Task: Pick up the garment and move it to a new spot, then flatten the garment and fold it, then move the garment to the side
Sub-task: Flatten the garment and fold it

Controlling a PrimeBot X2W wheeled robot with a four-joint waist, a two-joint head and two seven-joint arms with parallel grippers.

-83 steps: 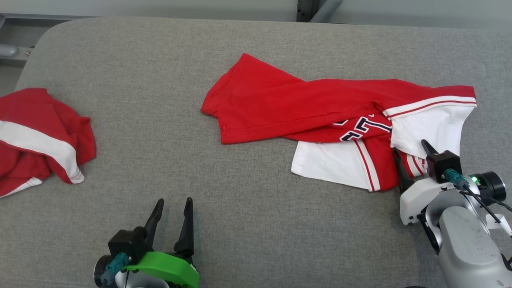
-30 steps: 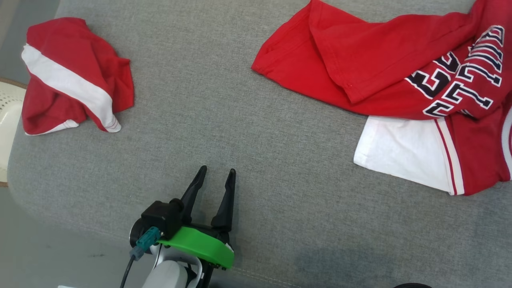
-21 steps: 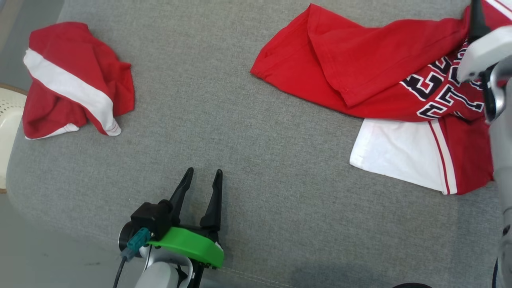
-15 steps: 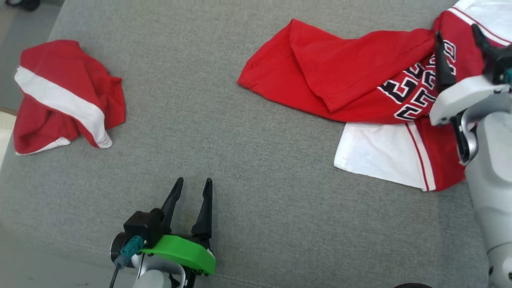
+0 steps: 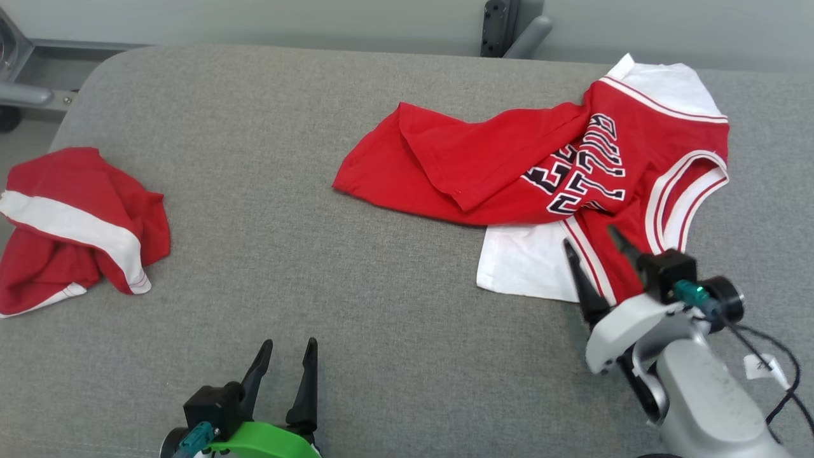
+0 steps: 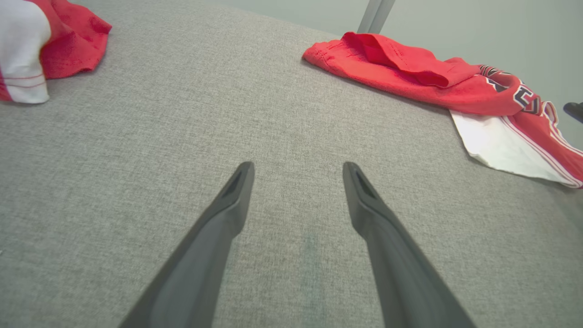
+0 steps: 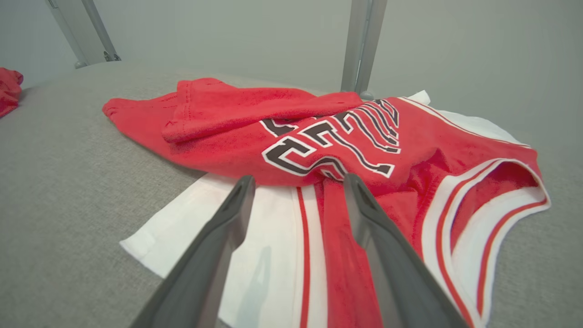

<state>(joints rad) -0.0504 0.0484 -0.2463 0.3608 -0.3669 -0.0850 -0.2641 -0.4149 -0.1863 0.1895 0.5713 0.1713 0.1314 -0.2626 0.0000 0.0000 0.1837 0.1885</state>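
1. Red short-sleeved jersey [image 5: 509, 172] with white trim and black-and-white lettering lies crumpled on the right half of the grey woven-fabric surface [image 5: 273, 159]. One red flap is folded over its middle, and a white panel sticks out at its near edge.
2. My right gripper [image 5: 589, 236] is at that near edge, its two dark fingers spread wide above the white panel and red stripe, grasping nothing. I cannot tell whether the tips touch the cloth.
3. My left gripper [image 5: 289, 343] is well apart from the jersey over bare grey fabric, jaws released and empty.
4. A bunched red-and-white garment [image 5: 76, 222] lies at the surface's far left edge.
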